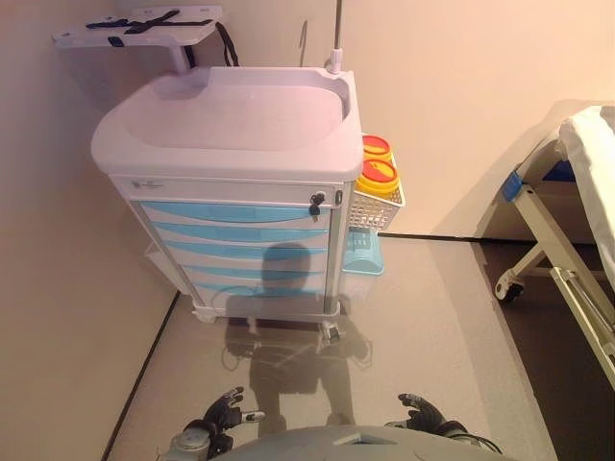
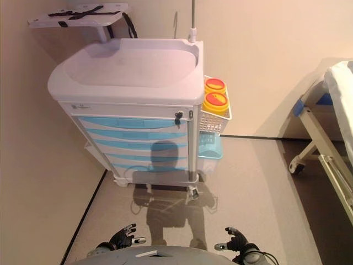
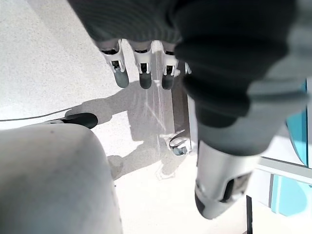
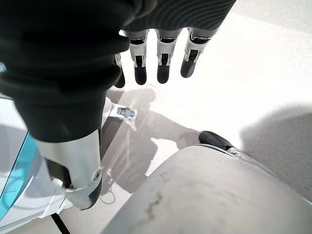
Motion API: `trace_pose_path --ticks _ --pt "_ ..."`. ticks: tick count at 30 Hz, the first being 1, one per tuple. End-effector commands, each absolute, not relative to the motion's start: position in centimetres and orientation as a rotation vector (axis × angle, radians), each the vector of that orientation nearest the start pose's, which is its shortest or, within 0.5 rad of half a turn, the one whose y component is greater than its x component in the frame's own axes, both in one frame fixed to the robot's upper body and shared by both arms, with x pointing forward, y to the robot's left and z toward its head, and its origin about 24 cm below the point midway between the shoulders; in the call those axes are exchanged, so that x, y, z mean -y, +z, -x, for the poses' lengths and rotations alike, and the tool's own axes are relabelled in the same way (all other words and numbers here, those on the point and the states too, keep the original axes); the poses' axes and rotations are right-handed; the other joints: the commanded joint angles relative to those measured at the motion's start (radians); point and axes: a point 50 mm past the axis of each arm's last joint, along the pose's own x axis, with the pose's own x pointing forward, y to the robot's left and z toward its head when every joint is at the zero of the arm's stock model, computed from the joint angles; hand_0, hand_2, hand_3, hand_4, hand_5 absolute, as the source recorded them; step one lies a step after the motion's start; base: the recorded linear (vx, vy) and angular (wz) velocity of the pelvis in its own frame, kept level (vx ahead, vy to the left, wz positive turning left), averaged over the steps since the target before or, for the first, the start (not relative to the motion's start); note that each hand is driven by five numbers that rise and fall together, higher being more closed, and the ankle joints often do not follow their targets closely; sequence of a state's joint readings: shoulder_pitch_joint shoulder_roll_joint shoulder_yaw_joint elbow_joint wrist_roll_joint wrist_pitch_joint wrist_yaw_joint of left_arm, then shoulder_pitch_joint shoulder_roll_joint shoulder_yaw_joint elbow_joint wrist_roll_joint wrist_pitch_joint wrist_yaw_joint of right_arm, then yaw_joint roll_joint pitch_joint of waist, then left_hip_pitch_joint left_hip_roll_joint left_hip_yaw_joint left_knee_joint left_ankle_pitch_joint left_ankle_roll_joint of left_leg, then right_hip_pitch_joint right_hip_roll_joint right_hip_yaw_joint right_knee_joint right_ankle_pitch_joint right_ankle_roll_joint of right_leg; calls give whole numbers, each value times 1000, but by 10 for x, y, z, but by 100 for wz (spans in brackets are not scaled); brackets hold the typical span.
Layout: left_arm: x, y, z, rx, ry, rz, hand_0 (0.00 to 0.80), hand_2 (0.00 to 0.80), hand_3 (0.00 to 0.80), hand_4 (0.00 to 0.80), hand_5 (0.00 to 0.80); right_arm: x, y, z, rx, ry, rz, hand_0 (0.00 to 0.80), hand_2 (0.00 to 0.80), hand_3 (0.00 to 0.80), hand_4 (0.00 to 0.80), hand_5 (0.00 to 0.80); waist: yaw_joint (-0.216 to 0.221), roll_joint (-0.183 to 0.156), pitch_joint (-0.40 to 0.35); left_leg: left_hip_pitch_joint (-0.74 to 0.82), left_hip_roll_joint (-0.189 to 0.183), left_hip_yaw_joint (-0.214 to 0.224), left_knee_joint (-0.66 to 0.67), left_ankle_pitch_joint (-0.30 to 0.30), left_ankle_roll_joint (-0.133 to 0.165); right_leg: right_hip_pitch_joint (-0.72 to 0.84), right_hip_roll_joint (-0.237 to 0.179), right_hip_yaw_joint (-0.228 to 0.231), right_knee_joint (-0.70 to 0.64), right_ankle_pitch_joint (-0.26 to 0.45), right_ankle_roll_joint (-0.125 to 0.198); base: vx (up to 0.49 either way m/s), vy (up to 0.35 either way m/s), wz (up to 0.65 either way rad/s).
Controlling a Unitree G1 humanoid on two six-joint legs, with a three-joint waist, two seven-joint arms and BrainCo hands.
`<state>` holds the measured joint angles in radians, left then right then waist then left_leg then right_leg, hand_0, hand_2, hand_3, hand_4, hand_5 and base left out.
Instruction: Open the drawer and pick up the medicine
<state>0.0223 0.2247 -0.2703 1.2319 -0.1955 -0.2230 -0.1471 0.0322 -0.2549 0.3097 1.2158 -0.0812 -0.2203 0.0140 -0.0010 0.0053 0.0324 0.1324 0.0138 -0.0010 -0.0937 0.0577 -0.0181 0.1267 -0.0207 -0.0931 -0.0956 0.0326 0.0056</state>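
Left hand [image 1: 223, 411]: low at the robot's left, well short of the cart; fingers [image 3: 141, 70] straight and relaxed, holding nothing.
Folding side shelf [image 1: 135, 27]: white plastic panel raised at the cart's upper left, dark straps lying across it.
Medical cart [image 1: 231, 173]: white moulded top, a shallow basin with rounded corners and a smooth matte surface; body on small castors.
Drawers [image 1: 235, 235]: stacked pale-blue glossy fronts with white bands between; all flush and closed.
Lock [image 1: 314, 202]: dark key seated at the top drawer's right end.
Medicine: not visible in any view; presumably inside a closed drawer, which one cannot be told.
Wire basket [image 1: 373, 209]: white mesh on the cart's right side, carrying two yellow containers [image 1: 378, 173] with red round lids; pale-blue bin [image 1: 363, 257] below.
Right hand [image 1: 421, 413]: low at the robot's right, fingers [image 4: 165, 66] straight, empty.
Bed frame [image 1: 562, 259]: white tubular metal on a castor, far right.
Progress: nothing done as yet; approach, drawer pull and pickup all remain.
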Motion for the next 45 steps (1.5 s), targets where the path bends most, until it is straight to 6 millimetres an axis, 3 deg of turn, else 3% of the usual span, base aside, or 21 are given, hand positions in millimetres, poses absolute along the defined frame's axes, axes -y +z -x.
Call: trace_pose_path --ticks 1,8,18,21,25,30,35,41,45 --pt "-197 -154 -120 -965 -165 -112 0 0 0 0 0 213 -154 -116 -996 245 455 0 0 0 0 0 14 -26 34 6 -57 45 21 -146 40 -17 -33 -7 58 -67 70 0 0 0" --pt "-201 -153 -123 -948 -111 -103 0 0 0 0 0 215 -154 -115 -1001 243 454 0 0 0 0 0 15 -27 37 6 -59 43 25 -147 42 -17 -35 -7 64 -69 71 0 0 0" --pt "-222 -150 -118 -898 155 25 0 0 0 0 0 215 -157 -106 -1026 239 443 0 0 0 0 0 30 -42 34 -8 -69 30 52 -156 50 -26 -47 -7 87 -73 72 74 19 0" --pt "-233 -144 -126 -832 221 52 0 0 0 0 0 217 -156 -106 -1022 256 452 0 0 0 0 0 30 -49 49 -29 -75 29 87 -167 58 -42 -50 0 110 -76 69 101 44 -1" --pt "-245 -124 -162 -658 313 131 0 0 0 0 0 218 -151 -120 -978 295 501 0 0 0 0 0 14 -45 107 -78 -75 38 143 -179 74 -108 -59 21 173 -82 64 18 96 -4" --pt "-245 -94 -212 -468 347 181 0 0 0 0 0 218 -136 -158 -859 319 572 0 0 0 0 0 4 -42 212 -191 -73 66 236 -186 87 -236 -71 51 263 -80 62 -130 76 -16" --pt "-246 -58 -254 -267 370 267 0 0 0 0 0 211 -119 -192 -721 300 585 0 0 0 0 0 -4 -74 312 -370 -65 92 406 -208 103 -395 -63 93 369 -66 57 -126 14 -16" --pt "-247 -12 -290 -24 326 425 0 0 0 0 0 203 -105 -210 -618 293 579 0 0 0 0 0 -27 -105 357 -534 -57 91 574 -259 107 -537 -41 122 454 -69 41 -66 25 -24" --pt "-257 43 -322 183 234 589 0 0 0 0 0 194 -103 -210 -582 336 604 0 0 0 0 0 -42 -138 379 -635 -45 85 680 -297 108 -621 -14 130 509 -68 32 -25 -29 -19"
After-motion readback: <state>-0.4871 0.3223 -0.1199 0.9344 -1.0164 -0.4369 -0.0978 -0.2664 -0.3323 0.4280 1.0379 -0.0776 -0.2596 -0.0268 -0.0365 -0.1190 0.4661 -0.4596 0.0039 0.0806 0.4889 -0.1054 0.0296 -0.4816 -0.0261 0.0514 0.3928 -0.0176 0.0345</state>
